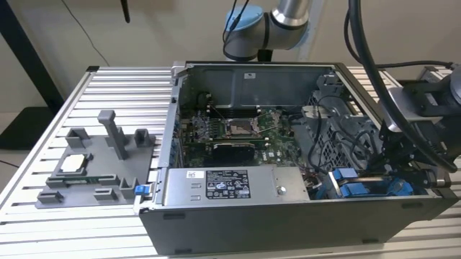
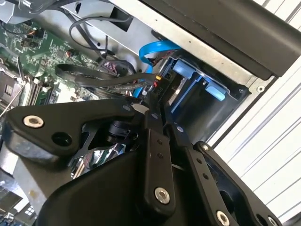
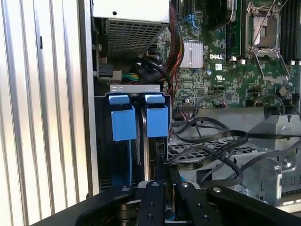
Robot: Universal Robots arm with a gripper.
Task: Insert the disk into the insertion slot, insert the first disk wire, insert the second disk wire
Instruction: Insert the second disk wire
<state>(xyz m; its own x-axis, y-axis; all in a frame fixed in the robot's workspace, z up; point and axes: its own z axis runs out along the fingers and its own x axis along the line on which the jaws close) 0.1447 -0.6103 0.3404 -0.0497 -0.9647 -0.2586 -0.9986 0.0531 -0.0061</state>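
A ribbed metal tabletop (image 1: 115,81) carries an open computer case (image 1: 288,226). The arm (image 1: 288,16) reaches over the case. The gripper (image 2: 157,109), fingers closed together, sits just short of the disk (image 3: 138,120), seated in its blue carrier just ahead.

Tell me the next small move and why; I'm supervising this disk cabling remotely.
Probably ease the end effector slightly closer to the blue disk carriers in the bay. In the first wrist view it sits just short of them, beside loose black cables, and no connector can be seen seated yet.
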